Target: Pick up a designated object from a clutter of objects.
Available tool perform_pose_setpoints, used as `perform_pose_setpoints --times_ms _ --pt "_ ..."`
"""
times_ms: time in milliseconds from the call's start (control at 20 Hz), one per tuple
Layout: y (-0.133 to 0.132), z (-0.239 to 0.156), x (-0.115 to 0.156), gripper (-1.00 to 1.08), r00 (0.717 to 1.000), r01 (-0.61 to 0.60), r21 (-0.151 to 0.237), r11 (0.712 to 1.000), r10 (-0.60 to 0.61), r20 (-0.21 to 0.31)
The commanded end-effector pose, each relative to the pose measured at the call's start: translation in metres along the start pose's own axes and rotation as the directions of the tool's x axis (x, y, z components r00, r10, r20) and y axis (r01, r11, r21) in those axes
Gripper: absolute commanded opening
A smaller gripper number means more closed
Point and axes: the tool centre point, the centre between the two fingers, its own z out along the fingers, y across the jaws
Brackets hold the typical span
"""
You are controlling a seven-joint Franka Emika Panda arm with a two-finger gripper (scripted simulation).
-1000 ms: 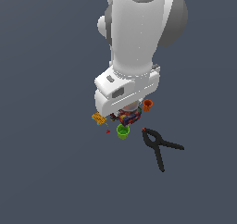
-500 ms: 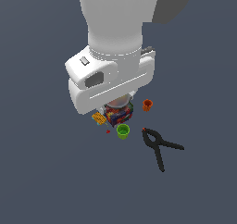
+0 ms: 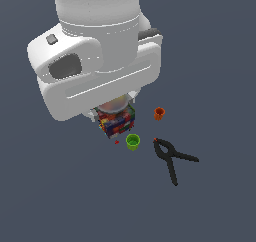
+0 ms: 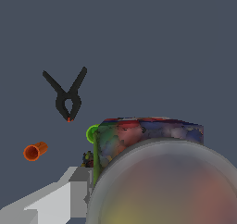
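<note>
The multicoloured can (image 3: 119, 122), with a silver top and a red, blue and yellow side, hangs just under the big white hand, above the floor. My gripper (image 3: 116, 117) is shut on it, and the hand hides most of the fingers. In the wrist view the can (image 4: 139, 140) fills the lower part of the picture, with one grey finger (image 4: 69, 195) beside it. The green cup (image 3: 132, 141), the orange cup (image 3: 159, 113) and the black clamp (image 3: 172, 158) lie on the floor below. The yellow patterned piece is mostly hidden behind the can.
A tiny red bit (image 3: 116, 142) lies by the green cup. In the wrist view the clamp (image 4: 68, 98), the orange cup (image 4: 34, 151), the green cup's rim (image 4: 91, 133) and a small dark figure (image 4: 87, 159) show beyond the can. The floor is dark grey.
The hand has risen toward the exterior camera with the can in it and now looks much larger. The yellow piece has gone mostly out of sight behind the can. The cups and clamp have not moved.
</note>
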Motion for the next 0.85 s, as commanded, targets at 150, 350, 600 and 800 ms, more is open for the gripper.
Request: perform_pose_setpoints --times_ms 150,350,600,800 --pt "0.013 -0.018 0.004 -1.0 1.0 0.0 -0.002 1.0 0.0 -0.003" --pt "0.018 -0.025 0.005 -1.0 1.0 0.0 -0.003 1.0 0.0 -0.003" --pt "0.022 -0.029 0.007 -1.0 1.0 0.0 -0.003 1.0 0.0 -0.003" --pt "0.022 -0.03 0.007 -1.0 1.0 0.0 -0.003 1.0 0.0 -0.003"
